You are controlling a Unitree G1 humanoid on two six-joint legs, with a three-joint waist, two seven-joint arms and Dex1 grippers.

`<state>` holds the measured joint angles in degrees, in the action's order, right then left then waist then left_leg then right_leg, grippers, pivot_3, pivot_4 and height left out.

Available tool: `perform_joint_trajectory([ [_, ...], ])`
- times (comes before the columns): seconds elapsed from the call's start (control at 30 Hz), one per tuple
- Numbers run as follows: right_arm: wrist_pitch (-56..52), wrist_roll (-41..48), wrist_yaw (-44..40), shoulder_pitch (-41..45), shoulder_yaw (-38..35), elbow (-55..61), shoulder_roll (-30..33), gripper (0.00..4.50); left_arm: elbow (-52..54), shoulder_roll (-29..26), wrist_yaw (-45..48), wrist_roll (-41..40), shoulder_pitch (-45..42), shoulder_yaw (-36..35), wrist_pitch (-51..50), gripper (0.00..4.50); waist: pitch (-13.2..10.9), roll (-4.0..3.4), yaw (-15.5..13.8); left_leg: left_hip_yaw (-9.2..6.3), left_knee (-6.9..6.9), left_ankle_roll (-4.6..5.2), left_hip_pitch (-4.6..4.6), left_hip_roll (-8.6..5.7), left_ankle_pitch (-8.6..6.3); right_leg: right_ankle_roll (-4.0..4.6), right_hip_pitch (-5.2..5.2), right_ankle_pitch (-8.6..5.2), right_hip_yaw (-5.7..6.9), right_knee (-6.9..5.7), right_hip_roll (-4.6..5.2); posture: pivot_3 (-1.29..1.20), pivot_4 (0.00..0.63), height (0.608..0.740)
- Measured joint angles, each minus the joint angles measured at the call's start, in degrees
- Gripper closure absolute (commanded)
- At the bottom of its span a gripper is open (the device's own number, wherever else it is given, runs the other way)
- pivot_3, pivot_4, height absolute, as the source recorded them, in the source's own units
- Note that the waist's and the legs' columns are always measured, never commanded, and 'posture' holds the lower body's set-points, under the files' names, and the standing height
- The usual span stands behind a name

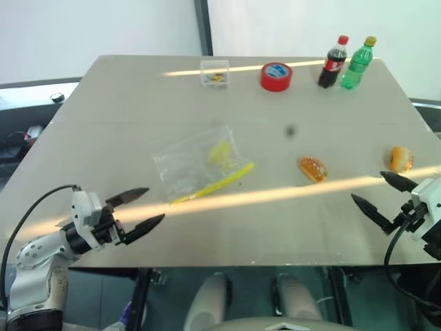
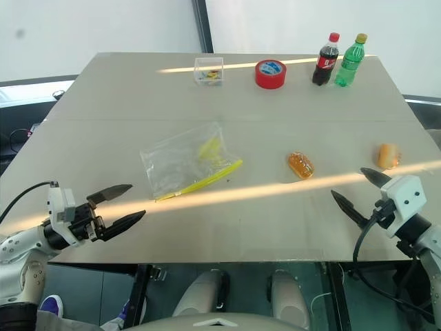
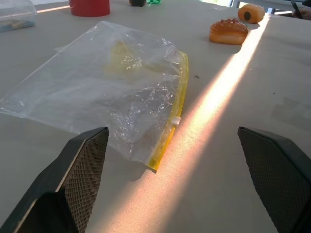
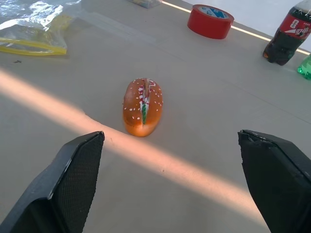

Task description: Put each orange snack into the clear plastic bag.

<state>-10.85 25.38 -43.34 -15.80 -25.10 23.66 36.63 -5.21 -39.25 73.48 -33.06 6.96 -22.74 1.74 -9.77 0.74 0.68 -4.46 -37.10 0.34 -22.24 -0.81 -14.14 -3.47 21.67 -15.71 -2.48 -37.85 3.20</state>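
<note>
The clear plastic bag (image 1: 200, 164) lies flat near the table's middle, its yellow seal strip on the near side; it shows up close in the left wrist view (image 3: 112, 82). One orange snack (image 1: 313, 168) rests right of the bag, also seen in the right wrist view (image 4: 142, 107). A second orange snack (image 1: 400, 158) sits near the right edge. My left gripper (image 1: 142, 209) is open at the front left, short of the bag. My right gripper (image 1: 378, 192) is open at the front right, near the second snack. Nothing is held.
At the table's far side stand a small clear box (image 1: 214, 72), a red tape roll (image 1: 276, 76), a cola bottle (image 1: 333, 62) and a green bottle (image 1: 357, 63). A bright sunlight stripe crosses the grey table (image 1: 124, 117) near the front.
</note>
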Motion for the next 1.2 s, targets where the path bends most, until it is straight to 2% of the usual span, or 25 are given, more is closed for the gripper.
perform_joint_trajectory([
  [0.1,0.0,-0.1,0.0,0.0,0.1,0.0,0.0,0.0,0.0,-0.1,-0.3,-0.1,0.1,0.0,-1.0,0.01,0.0,0.0,0.0,0.0,0.0,0.0,0.0,0.0,0.0,0.0,0.0,0.0,0.0,0.0,0.0,0.0,0.15,0.74],
  [0.2,0.0,-0.1,-0.1,0.0,0.5,0.0,0.0,0.0,0.8,-1.9,-2.2,-0.9,1.6,0.0,-7.4,0.01,0.0,0.0,0.1,0.0,0.0,0.0,0.0,0.01,0.0,0.0,0.0,0.0,0.0,-0.01,0.0,0.0,0.15,0.74],
  [0.4,0.0,-0.1,-0.2,0.1,1.2,0.0,-0.1,0.0,2.7,-2.5,-4.5,-1.5,1.8,0.0,-12.7,0.01,0.0,0.0,0.0,-0.01,0.0,0.0,0.01,0.01,0.0,0.0,0.0,0.0,0.0,-0.01,0.01,0.0,0.15,0.74],
  [0.5,0.0,-0.3,-0.9,0.5,2.5,0.1,0.2,0.0,4.0,-3.5,-6.9,-3.5,1.0,0.0,-19.2,0.01,0.0,0.0,0.0,-0.03,0.0,0.0,0.01,0.01,0.0,0.0,0.0,0.0,0.01,-0.02,0.03,0.0,0.15,0.74],
  [0.63,-0.8,-1.1,-1.0,1.5,5.6,2.7,1.1,0.0,6.2,-7.7,-12.1,-7.6,-0.9,-0.5,-32.9,0.01,0.0,-0.04,0.1,-0.04,-0.01,0.0,0.02,0.02,0.0,-0.01,0.0,0.0,0.01,-0.05,-0.02,0.0,0.15,0.74],
  [0.87,-6.4,-2.3,1.3,8.3,13.7,9.7,1.8,0.0,3.5,-10.6,-18.3,-15.8,-11.1,-1.5,-53.6,0.01,0.0,-0.02,0.1,-0.07,-0.02,0.0,0.02,-0.01,0.0,-0.02,0.02,0.0,0.07,-0.07,-0.16,0.0,0.15,0.74],
  [1.1,-10.1,-4.4,3.6,10.3,16.8,12.8,2.5,0.0,-3.6,-10.6,-22.3,-13.1,-18.9,3.0,-59.6,0.01,-0.1,0.02,0.0,-0.2,-0.03,-0.01,-0.15,-0.1,0.0,-0.02,0.13,0.01,0.16,-0.06,-0.13,0.0,0.15,0.74],
  [1.2,-11.1,-4.5,3.8,10.0,17.4,14.2,2.6,0.0,-7.1,-8.8,-22.1,-13.1,-23.2,4.6,-62.0,0.01,-0.1,0.02,0.0,-0.21,-0.04,-0.01,-0.22,-0.11,0.0,-0.02,0.2,0.01,0.16,-0.1,-0.13,0.0,0.15,0.74],
])
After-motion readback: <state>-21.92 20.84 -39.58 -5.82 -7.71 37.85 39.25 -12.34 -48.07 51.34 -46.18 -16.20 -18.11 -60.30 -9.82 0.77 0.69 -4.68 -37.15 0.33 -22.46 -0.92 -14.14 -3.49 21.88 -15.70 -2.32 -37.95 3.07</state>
